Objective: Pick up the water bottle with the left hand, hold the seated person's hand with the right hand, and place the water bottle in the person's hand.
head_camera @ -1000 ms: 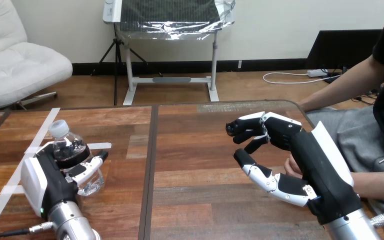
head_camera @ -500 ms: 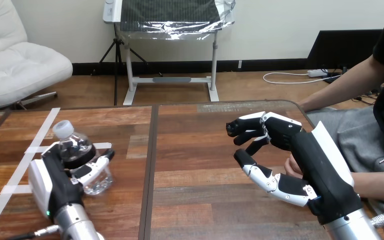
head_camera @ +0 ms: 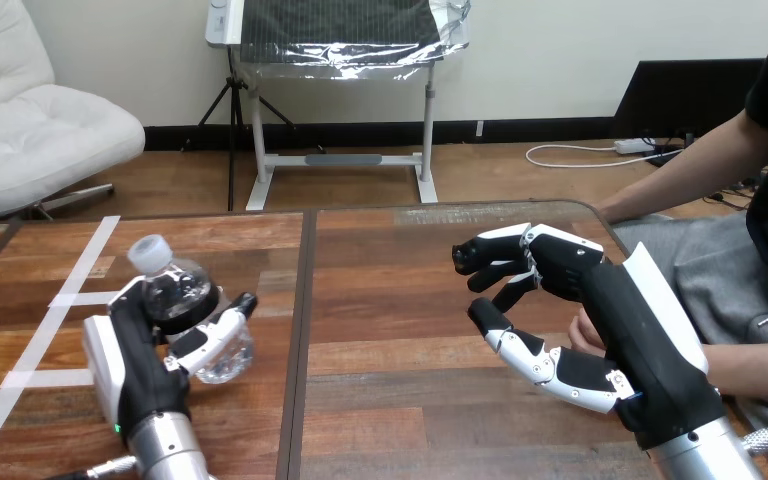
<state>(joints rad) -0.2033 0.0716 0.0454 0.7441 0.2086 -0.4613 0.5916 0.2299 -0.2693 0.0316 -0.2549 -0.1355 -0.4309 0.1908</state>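
Note:
A clear water bottle (head_camera: 172,292) with a white cap is tilted in my left hand (head_camera: 138,368), whose fingers and thumb are curled round it, at the table's left, lifted a little off the wood. My right hand (head_camera: 600,300) is at the right, raised over the table near its right edge. The person's hand (head_camera: 579,331) peeks out just behind and under my right palm, with their forearm (head_camera: 760,368) reaching in from the right. I cannot tell whether the two hands touch.
White tape strips (head_camera: 60,300) mark the wooden table (head_camera: 400,300) at the left. A dark seam (head_camera: 300,330) runs down between the two tabletops. The person's other arm (head_camera: 680,180) rests at the far right corner.
My left hand has carried the bottle to the right, away from the tape marks. My right hand and the person's hand have stayed where they were.

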